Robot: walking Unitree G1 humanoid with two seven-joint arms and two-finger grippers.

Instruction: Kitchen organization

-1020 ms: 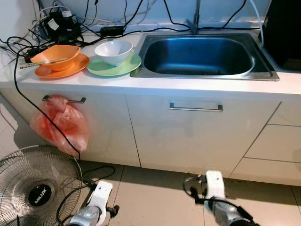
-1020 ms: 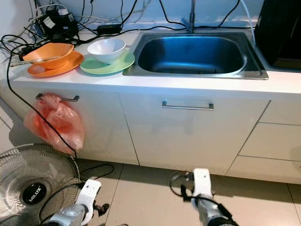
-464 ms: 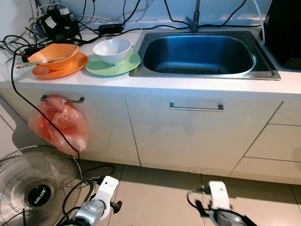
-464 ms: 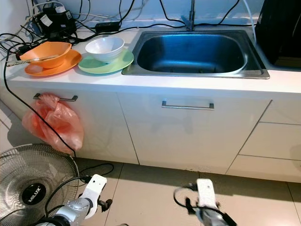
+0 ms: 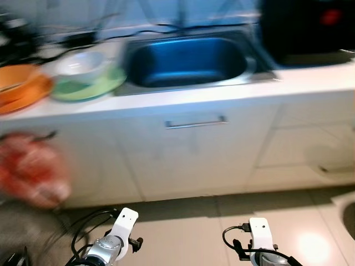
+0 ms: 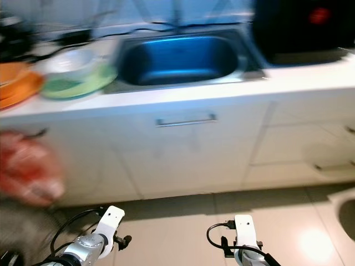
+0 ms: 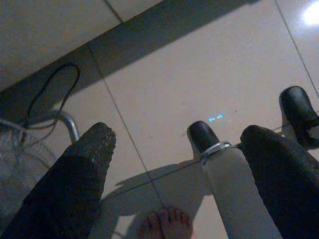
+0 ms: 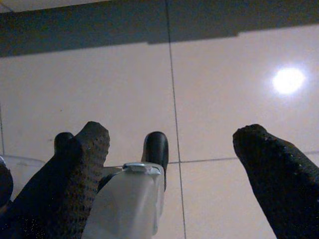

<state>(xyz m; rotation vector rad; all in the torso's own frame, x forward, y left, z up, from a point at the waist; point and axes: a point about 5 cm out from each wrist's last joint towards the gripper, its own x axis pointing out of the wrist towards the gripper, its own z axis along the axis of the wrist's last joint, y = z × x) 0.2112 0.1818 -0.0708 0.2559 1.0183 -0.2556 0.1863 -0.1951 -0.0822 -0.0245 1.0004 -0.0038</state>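
The head views are blurred. A steel sink (image 5: 186, 58) is set in the white counter (image 5: 233, 91). To its left a white bowl (image 5: 83, 62) sits on a green plate (image 5: 91, 87), with an orange bowl and plate (image 5: 19, 84) further left. Both arms hang low over the floor tiles, the left arm (image 5: 113, 244) and the right arm (image 5: 258, 246). In the wrist views my left gripper (image 7: 174, 164) and my right gripper (image 8: 172, 167) are open, with nothing between their fingers.
A black appliance (image 5: 305, 27) stands on the counter right of the sink. A red plastic bag (image 5: 30, 172) hangs on the left cupboard. A bar handle (image 5: 195, 122) crosses the cupboard below the sink. A person's bare toes (image 7: 167, 225) and a cable (image 7: 50, 99) are on the floor.
The whole picture has slid left and gone blurred, so the camera has turned right; the fan has partly left the view. Both arms hang much as before.
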